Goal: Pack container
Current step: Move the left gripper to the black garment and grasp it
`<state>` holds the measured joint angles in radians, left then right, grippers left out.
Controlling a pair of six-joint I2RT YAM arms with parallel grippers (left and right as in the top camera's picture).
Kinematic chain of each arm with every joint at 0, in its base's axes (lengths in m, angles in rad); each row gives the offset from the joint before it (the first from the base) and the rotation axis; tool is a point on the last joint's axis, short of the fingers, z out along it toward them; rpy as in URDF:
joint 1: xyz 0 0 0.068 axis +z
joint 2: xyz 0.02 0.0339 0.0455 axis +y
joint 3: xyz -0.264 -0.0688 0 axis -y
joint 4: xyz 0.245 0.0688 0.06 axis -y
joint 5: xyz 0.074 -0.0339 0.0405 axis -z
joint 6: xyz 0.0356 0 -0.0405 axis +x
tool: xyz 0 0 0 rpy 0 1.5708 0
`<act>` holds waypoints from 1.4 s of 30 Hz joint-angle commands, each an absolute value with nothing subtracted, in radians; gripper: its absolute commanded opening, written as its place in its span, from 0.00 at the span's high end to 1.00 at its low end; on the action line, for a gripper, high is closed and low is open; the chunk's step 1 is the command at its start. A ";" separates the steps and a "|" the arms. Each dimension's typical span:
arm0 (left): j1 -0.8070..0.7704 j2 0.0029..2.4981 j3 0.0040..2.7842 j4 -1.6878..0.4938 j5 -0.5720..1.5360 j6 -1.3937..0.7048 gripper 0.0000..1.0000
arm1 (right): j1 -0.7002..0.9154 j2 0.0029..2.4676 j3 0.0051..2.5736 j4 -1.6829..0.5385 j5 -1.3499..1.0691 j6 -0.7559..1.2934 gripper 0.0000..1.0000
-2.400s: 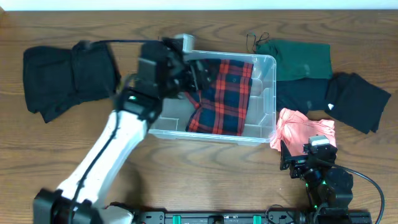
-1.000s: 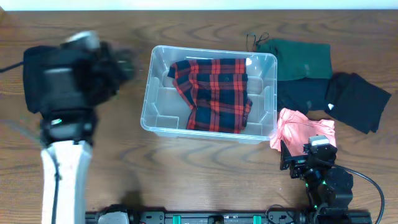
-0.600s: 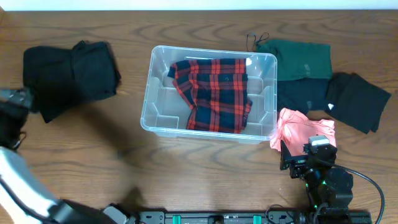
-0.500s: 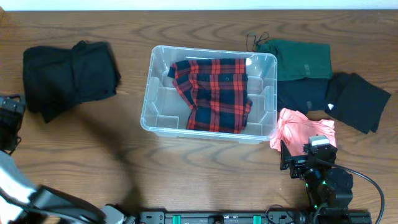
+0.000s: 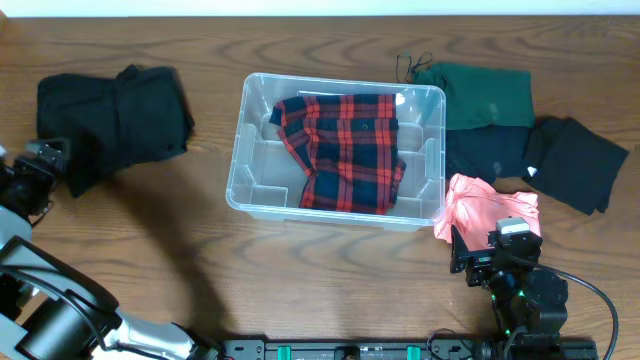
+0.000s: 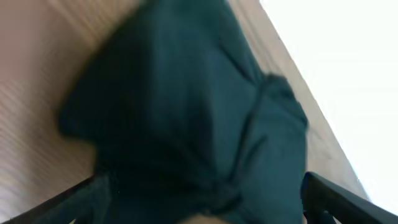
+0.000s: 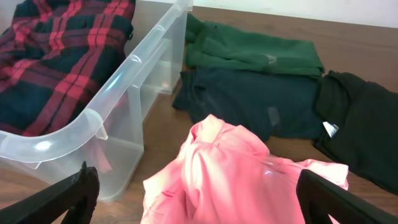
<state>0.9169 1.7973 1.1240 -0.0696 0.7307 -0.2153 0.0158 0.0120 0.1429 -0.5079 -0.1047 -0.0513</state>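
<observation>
**A:** Where does the container sit?

**B:** The container [image 5: 243, 165] is in the middle of the counter, closer to the far edge than the near one. A red-and-navy plaid shirt [image 5: 345, 150] lies crumpled inside, over its middle. The floor on its left is bare.

**A:** And the left gripper?

**B:** The left gripper [image 5: 48, 160] is at the left edge, just beside the black garment [image 5: 110, 115] lying toward the far left corner. Its fingers [image 6: 74, 199] are spread wide with nothing clamped. The wrist view is blurred and filled with dark cloth, so I cannot tell whether they touch it.

**A:** The right one?

**B:** The right gripper [image 5: 485, 245] is near the near edge, toward the right corner. It is also spread wide and holds nothing. A pink garment [image 7: 236, 168] lies just ahead of it, beside the container's near right corner.

**A:** Anything else?

**B:** A green garment [image 5: 485, 95], a dark folded garment [image 5: 485, 155] and a black piece [image 5: 575, 160] lie to the right of the container, toward the far right corner.
</observation>
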 commanded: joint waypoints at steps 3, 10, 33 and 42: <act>0.898 1.804 1.129 -0.014 0.661 -0.187 0.01 | 0.008 0.006 0.140 -0.509 -0.113 -0.038 0.01; 0.758 1.889 1.128 -0.062 0.599 -0.131 0.02 | 0.008 0.006 0.140 -0.509 -0.113 -0.038 0.01; 0.464 1.951 1.121 -0.461 0.573 -0.400 0.25 | 0.008 0.006 0.140 -0.509 -0.113 -0.038 0.01; 0.588 1.632 1.129 -0.533 0.661 -0.262 0.14 | 0.008 0.006 0.140 -0.509 -0.113 -0.038 0.01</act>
